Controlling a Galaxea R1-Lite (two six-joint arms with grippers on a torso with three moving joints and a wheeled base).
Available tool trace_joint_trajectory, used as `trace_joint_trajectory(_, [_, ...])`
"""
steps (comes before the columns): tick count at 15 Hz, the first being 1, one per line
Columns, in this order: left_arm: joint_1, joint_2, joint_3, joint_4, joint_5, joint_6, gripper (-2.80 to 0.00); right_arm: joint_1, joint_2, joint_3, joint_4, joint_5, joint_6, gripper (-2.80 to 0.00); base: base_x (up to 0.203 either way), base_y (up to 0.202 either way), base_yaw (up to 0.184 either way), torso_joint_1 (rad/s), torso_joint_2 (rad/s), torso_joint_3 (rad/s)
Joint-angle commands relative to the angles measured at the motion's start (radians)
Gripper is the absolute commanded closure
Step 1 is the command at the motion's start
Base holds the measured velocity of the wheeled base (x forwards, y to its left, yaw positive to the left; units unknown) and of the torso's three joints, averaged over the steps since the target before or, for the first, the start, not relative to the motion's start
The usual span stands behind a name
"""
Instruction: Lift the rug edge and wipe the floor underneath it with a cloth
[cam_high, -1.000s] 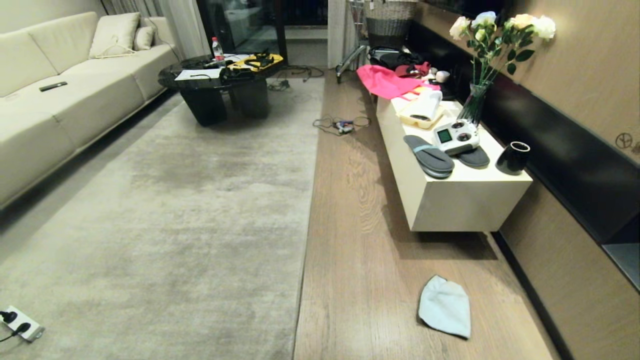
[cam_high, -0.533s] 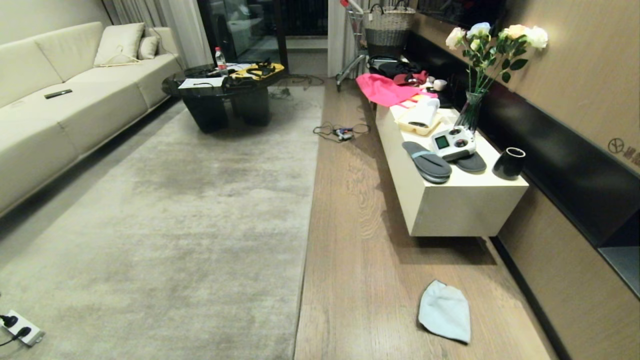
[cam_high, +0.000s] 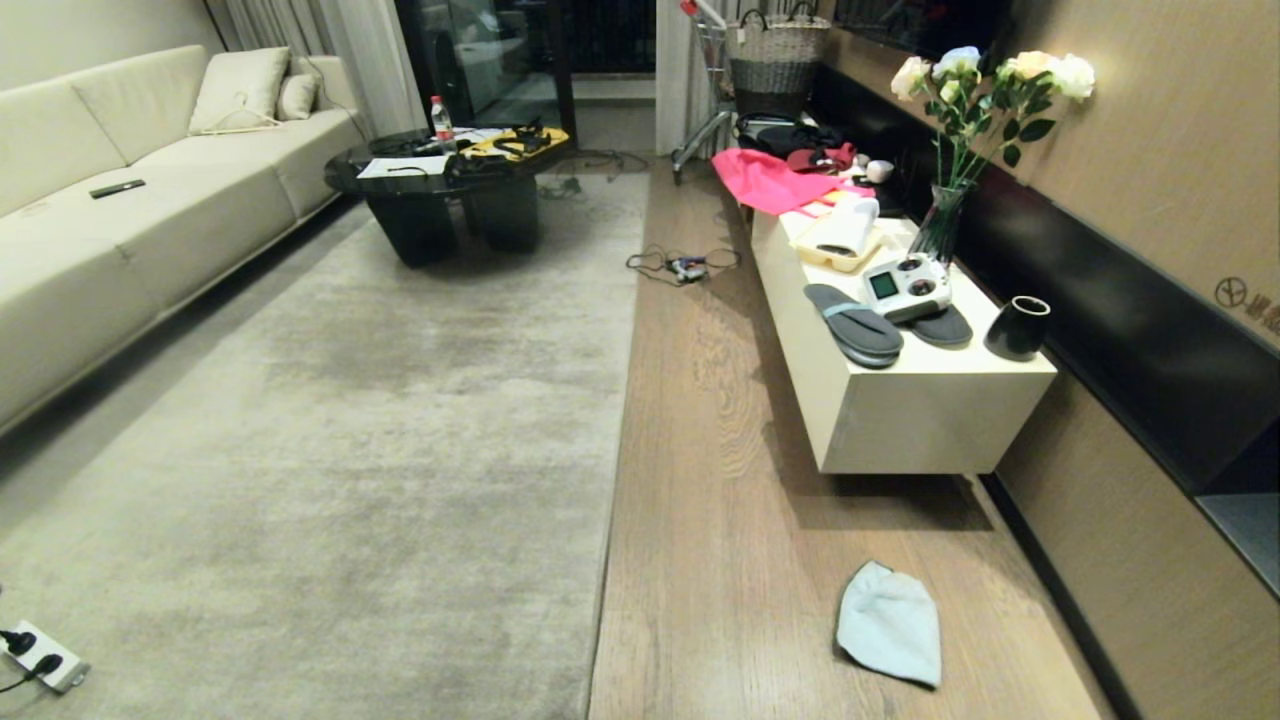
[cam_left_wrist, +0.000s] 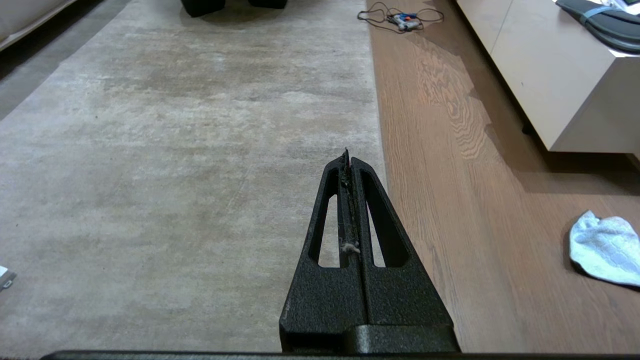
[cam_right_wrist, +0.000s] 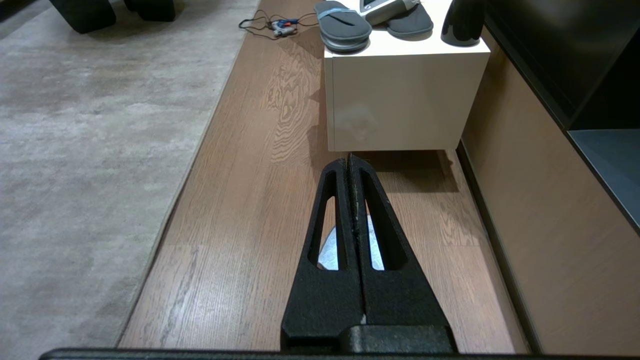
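Note:
A large pale beige-grey rug (cam_high: 380, 430) lies flat, and its straight rug edge (cam_high: 615, 440) runs along the light brown wood floor (cam_high: 720, 520). A small pale bluish-white cloth (cam_high: 890, 625) lies crumpled on the floor near the wall. Neither arm shows in the head view. My left gripper (cam_left_wrist: 346, 152) is shut and empty above the rug near its edge (cam_left_wrist: 377, 125); the cloth (cam_left_wrist: 602, 247) lies off to one side. My right gripper (cam_right_wrist: 348, 157) is shut and empty above the floor, with the cloth (cam_right_wrist: 327, 250) showing through its finger slots.
A white low cabinet (cam_high: 900, 400) with slippers, a black cup and a flower vase stands along the right wall. A tangle of cables (cam_high: 685, 262) lies on the floor further off. A black coffee table (cam_high: 450, 190), a sofa (cam_high: 110, 230) and a power strip (cam_high: 40, 655) border the rug.
The whole head view has shifted slightly downward in the picture, so the camera tilted up a little. Nothing in the room moved.

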Motion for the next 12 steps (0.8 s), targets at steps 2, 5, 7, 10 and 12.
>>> trace_joint_trajectory(2, [0.000, 0.000, 0.000, 0.000, 0.000, -0.001, 0.00, 0.000, 0.000, 0.000, -0.002, 0.000, 0.002, 0.00, 0.000, 0.000, 0.000, 0.000, 0.00, 0.000])
trace_joint_trajectory(5, [0.000, 0.000, 0.000, 0.000, 0.000, -0.001, 0.00, 0.001, 0.002, 0.000, 0.000, 0.000, 0.006, 0.00, 0.000, 0.000, 0.000, 0.000, 0.00, 0.000])
trace_joint_trajectory(7, [0.000, 0.000, 0.000, 0.000, 0.000, -0.001, 0.00, 0.001, 0.002, 0.000, -0.002, 0.000, 0.008, 0.00, 0.000, 0.000, 0.000, 0.000, 0.00, 0.000])
trace_joint_trajectory(10, [0.000, 0.000, 0.000, 0.000, 0.000, -0.001, 0.00, 0.001, 0.000, 0.000, -0.001, 0.000, 0.006, 0.00, 0.000, 0.000, 0.000, 0.000, 0.00, 0.000])
trace_joint_trajectory(12, [0.000, 0.000, 0.000, 0.000, 0.000, -0.001, 0.00, 0.000, 0.000, 0.000, 0.000, 0.000, 0.006, 0.00, 0.000, 0.000, 0.000, 0.000, 0.00, 0.000])
